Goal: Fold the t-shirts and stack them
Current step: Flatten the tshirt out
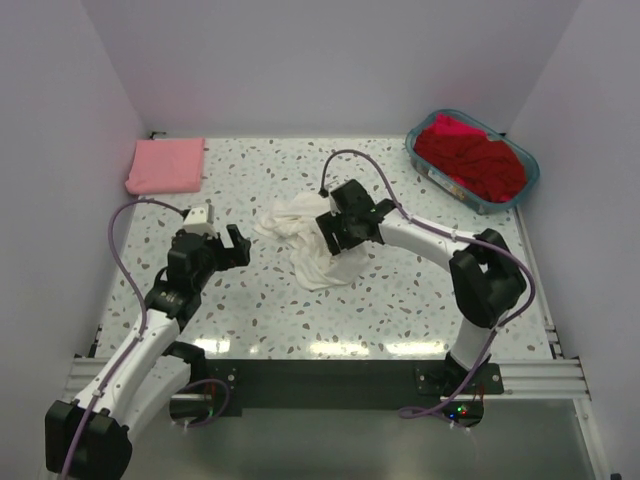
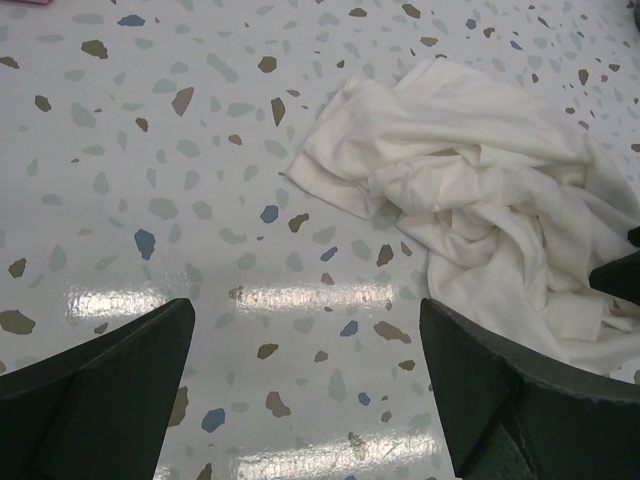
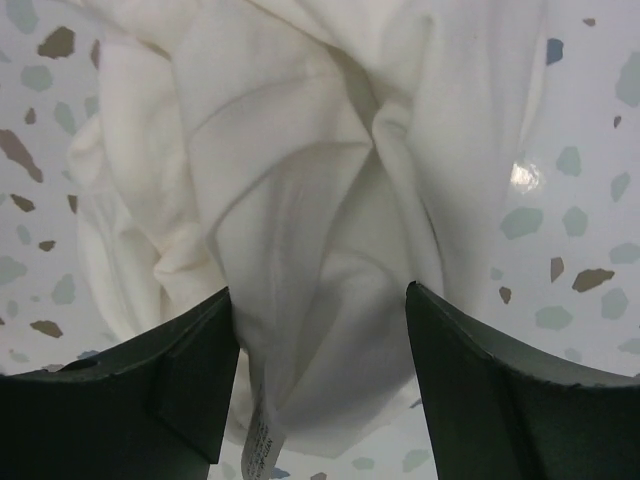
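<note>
Right gripper (image 3: 318,292) spread over crumpled white cloth t-shirt (image 1: 295,225) — best pinch single edge layer, not bunch; left gripper (image 1: 238,246) spread beside shirt.

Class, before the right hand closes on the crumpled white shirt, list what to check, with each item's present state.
1. Right hand open: ok.
2. Crumpled white cloth t-shirt between its fingers: ok.
3. That t-shirt spread flat: not ok, bunched.
4. Left hand open, over bare speckled table: ok.
5. Folded pink cloth shirt clear, at the far left corner: ok.
6. Fingers touching the cloth: cannot tell.
</note>
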Action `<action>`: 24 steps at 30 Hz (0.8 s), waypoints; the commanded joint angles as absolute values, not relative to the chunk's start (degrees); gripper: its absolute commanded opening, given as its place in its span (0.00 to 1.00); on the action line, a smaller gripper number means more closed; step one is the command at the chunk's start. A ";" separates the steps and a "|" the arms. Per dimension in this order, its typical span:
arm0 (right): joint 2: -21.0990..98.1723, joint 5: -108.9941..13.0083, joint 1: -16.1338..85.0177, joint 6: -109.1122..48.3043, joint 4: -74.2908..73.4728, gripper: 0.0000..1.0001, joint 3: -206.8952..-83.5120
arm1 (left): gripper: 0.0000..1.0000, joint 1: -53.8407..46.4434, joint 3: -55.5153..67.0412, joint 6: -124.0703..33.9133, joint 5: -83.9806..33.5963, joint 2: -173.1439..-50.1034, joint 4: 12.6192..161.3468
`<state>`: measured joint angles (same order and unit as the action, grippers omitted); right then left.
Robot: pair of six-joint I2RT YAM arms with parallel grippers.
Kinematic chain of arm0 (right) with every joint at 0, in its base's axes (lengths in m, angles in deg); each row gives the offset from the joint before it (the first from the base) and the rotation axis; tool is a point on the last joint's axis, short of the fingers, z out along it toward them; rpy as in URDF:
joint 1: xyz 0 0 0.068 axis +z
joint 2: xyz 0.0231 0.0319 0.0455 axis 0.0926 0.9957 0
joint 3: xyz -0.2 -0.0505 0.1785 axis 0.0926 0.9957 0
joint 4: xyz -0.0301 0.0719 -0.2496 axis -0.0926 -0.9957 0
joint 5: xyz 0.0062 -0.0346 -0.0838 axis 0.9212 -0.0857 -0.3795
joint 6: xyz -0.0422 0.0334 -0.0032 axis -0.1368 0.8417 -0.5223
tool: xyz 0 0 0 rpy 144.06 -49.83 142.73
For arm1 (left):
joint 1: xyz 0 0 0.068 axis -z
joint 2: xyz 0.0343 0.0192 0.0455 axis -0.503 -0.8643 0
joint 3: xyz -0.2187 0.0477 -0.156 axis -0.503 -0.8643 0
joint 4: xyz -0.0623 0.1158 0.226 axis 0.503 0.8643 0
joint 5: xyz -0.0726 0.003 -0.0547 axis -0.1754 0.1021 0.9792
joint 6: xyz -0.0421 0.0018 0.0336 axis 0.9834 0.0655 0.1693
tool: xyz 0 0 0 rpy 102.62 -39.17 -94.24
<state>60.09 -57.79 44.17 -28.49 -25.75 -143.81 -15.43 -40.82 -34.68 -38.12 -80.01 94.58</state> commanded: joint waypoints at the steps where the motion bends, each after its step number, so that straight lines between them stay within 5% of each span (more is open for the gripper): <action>1: 55.29 -63.89 43.90 -29.39 -26.88 0.68 -140.24 | 1.00 -15.26 -40.83 -34.51 -37.41 -80.34 91.20; 6: 49.66 -64.69 40.84 -28.00 -24.96 0.67 -132.69 | 1.00 -15.26 -40.92 -34.77 -36.53 -81.04 90.58; 13: 47.02 -50.73 34.15 -23.16 -17.31 0.66 -124.24 | 1.00 -15.26 -41.53 -34.77 -33.90 -82.18 87.62; 15: 48.06 -46.51 34.06 -22.72 -15.03 0.58 -123.54 | 1.00 -15.17 -41.80 -34.69 -32.06 -82.71 86.54; 20: 50.18 -37.37 34.06 -22.28 -13.96 0.00 -131.84 | 1.00 -15.17 -40.92 -34.16 -31.08 -83.94 85.05; 24: 52.46 -22.90 34.75 -18.69 -13.53 0.00 -146.36 | 1.00 -15.17 -38.29 -34.25 -31.78 -85.34 85.66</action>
<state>52.89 -37.07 33.98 -21.89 -19.89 -134.69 -15.43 -41.22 -34.68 -32.17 -84.60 89.23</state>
